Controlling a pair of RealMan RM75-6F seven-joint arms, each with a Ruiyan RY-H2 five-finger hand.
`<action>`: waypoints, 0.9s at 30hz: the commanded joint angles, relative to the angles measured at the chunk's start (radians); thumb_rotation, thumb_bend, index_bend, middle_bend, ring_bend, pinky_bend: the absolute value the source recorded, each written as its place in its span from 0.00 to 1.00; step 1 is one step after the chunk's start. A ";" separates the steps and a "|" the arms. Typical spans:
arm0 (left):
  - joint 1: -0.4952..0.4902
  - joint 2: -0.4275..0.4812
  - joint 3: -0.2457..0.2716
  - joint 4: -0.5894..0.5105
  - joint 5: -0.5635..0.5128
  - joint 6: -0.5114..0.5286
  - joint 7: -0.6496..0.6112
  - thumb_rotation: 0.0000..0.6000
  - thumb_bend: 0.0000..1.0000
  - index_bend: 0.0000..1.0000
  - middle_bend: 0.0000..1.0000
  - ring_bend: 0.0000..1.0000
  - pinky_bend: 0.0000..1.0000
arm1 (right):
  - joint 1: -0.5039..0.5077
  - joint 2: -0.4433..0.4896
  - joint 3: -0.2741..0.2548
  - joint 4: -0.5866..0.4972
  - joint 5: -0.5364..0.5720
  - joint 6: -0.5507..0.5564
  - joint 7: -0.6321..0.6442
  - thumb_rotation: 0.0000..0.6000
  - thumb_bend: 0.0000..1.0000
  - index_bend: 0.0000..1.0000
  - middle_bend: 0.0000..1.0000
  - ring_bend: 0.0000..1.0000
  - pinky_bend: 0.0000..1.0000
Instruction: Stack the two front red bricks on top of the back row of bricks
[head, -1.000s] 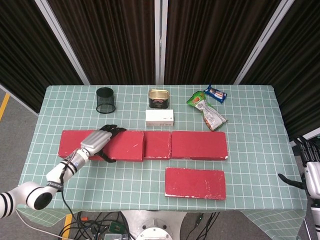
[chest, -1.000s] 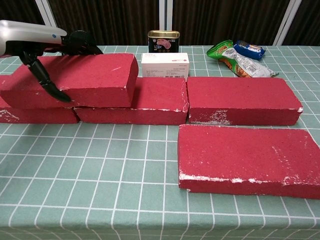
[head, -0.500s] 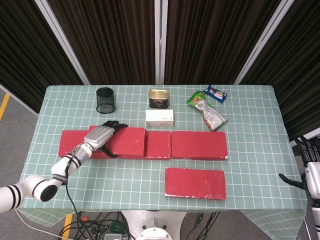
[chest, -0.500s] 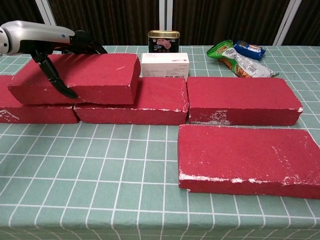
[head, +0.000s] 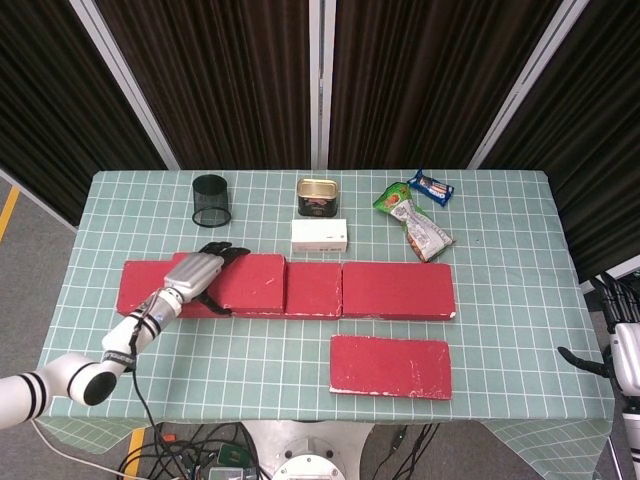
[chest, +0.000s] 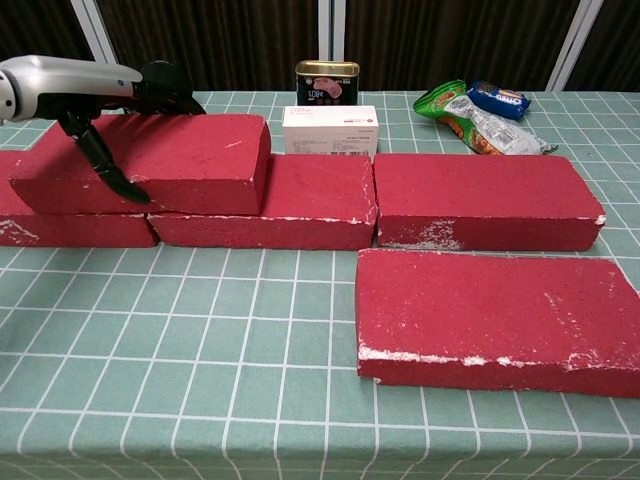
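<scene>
A back row of red bricks runs across the table's middle. On its left part lies another red brick, stacked over the row. My left hand grips this stacked brick at its left end, fingers over the far edge and thumb on the near face. One red brick lies flat in front of the row at the right. My right hand hangs off the table's right edge, fingers spread, holding nothing.
Behind the row stand a black mesh cup, a tin can and a white box. Snack packets lie at the back right. The green checked table is bare at front left.
My left hand has shifted the held brick back and slightly left, and lowered it onto the back row. The front right brick and my right hand have not moved.
</scene>
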 joint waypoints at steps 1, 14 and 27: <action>-0.002 0.001 0.002 -0.003 0.000 -0.003 0.001 1.00 0.05 0.12 0.17 0.00 0.00 | 0.000 -0.001 0.000 0.000 -0.001 0.000 0.000 1.00 0.00 0.00 0.00 0.00 0.00; -0.010 -0.012 0.010 0.007 -0.017 -0.005 0.016 1.00 0.05 0.12 0.17 0.00 0.00 | 0.000 -0.003 0.000 0.007 0.003 -0.004 0.003 1.00 0.00 0.00 0.00 0.00 0.00; -0.009 -0.016 0.012 0.011 -0.011 -0.004 0.003 1.00 0.04 0.07 0.01 0.00 0.00 | 0.001 -0.004 0.001 0.009 0.003 -0.006 0.004 1.00 0.00 0.00 0.00 0.00 0.00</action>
